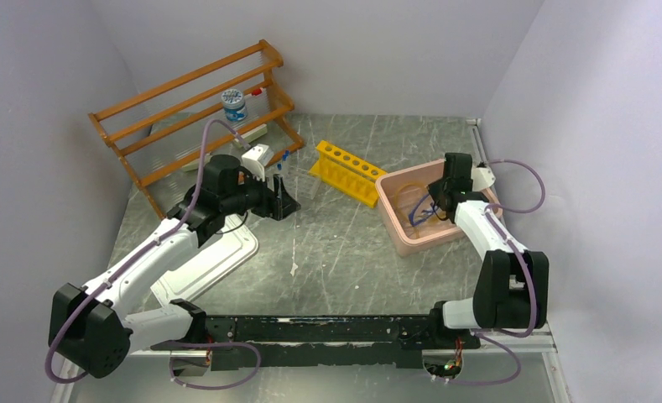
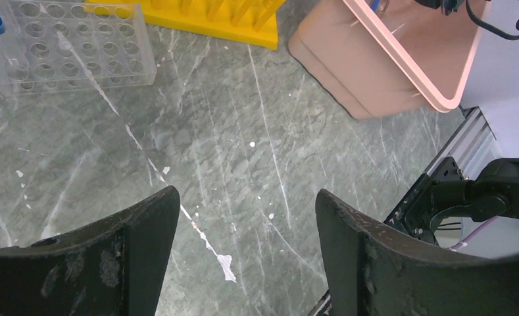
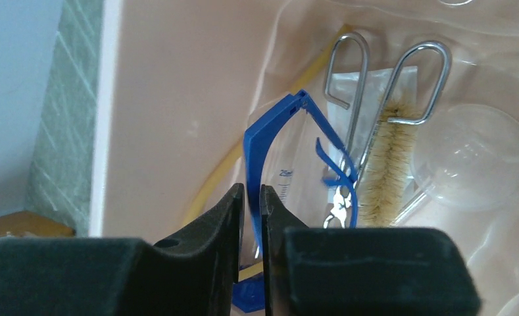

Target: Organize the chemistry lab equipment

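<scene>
- My right gripper (image 3: 251, 192), lower centre, pinches the thin blue arm of clear safety glasses (image 3: 254, 148) in the pink bin (image 3: 177, 66).
- My left gripper (image 2: 247, 195), lower frame, has its jaws wide apart and empty.

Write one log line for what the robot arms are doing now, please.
left gripper: open, empty, above table | right gripper: closed on blue glasses, inside pink tub

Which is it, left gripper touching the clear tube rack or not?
Apart. The left wrist view shows the open left gripper short of the clear tube rack, with bare table between them.
</scene>
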Motion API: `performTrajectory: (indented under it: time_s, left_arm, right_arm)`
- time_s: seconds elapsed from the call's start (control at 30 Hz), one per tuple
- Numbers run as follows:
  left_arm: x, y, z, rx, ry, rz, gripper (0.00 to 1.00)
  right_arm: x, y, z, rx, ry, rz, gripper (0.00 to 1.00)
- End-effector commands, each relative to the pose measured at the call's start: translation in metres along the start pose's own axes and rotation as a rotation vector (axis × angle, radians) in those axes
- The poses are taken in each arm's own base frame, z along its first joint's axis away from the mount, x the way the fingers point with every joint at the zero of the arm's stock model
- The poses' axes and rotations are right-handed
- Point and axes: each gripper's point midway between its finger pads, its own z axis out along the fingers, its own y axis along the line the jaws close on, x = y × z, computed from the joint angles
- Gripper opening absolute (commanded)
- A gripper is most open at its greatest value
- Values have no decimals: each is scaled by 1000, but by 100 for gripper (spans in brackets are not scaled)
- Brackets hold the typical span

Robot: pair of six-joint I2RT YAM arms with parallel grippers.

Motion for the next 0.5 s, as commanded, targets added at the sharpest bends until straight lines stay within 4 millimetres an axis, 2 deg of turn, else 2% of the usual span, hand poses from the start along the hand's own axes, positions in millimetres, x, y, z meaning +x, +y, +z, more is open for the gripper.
performTrajectory:
  time_s: [0.0, 0.17, 0.27, 0.47]
  left_arm:
    - [1, 6, 2, -28, 3, 11, 79]
    - [1, 9, 3, -48, 6, 5, 79]
    - [0, 16, 2, -92, 4, -3, 79]
    - [2, 53, -9, -330, 11, -55, 78]
  right_arm:
    - [-2, -9, 9, 28, -32, 19, 22]
    - [-1, -12, 11, 40, -31, 16, 29]
    - [-9, -4, 5, 20, -45, 9, 32]
    - [-33, 17, -25, -52, -87, -38, 37]
